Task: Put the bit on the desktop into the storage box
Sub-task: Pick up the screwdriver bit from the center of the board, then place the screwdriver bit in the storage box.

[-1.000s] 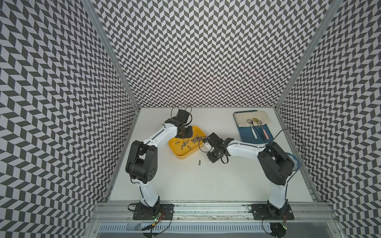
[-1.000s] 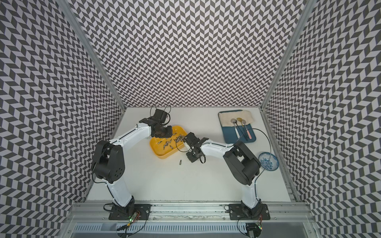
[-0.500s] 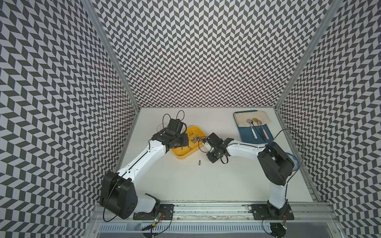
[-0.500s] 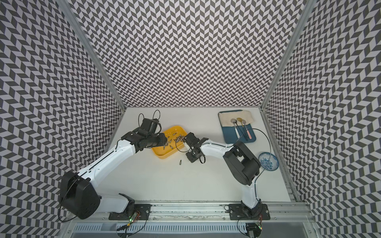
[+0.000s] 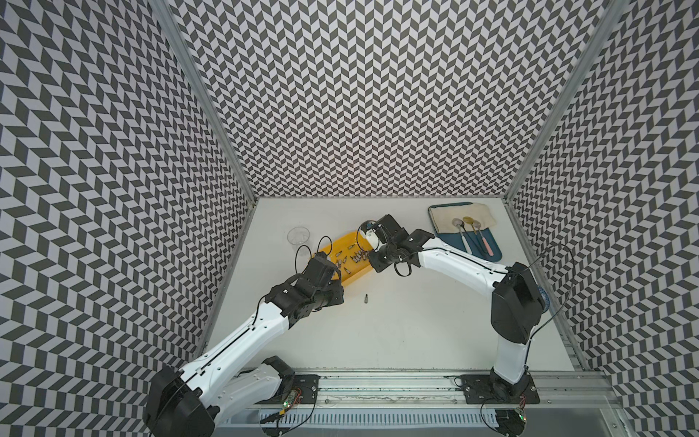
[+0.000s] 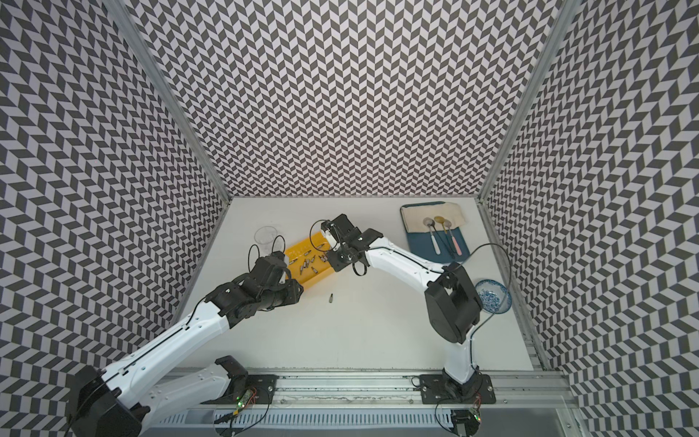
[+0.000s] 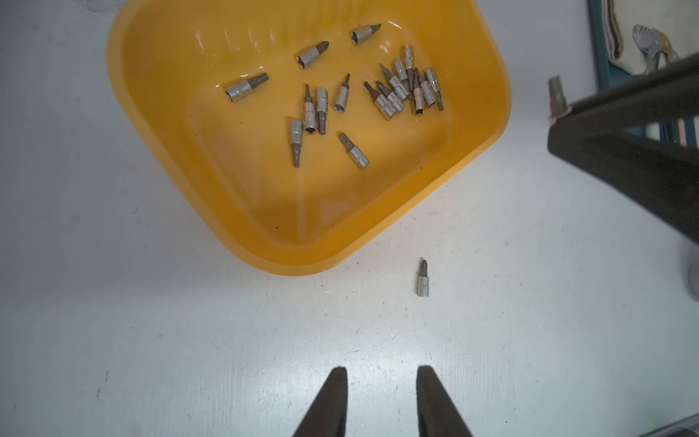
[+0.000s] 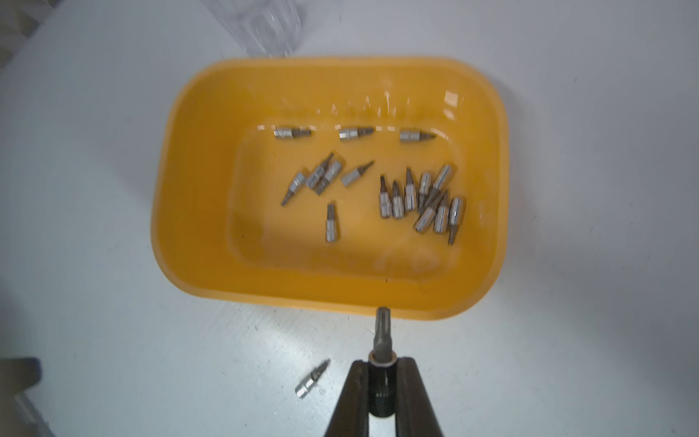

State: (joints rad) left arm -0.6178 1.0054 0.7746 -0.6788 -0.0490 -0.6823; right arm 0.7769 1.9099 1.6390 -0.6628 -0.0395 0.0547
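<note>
In both top views the loose bit [image 5: 366, 298] lies on the desktop [image 5: 416, 333], just beside the storage box [image 5: 342, 242]. In the left wrist view, the left gripper [image 7: 382, 369] stands narrowly parted and empty, and the loose bit's tip points boxward. In the right wrist view, the right gripper [image 8: 382, 363] clamps a second bit [image 8: 382, 333], whose tip points at the box rim.

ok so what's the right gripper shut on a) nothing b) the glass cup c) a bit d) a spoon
c: in the right wrist view the right gripper pinches a bit by its socket end, with the tip pointing toward the storage box.
</note>
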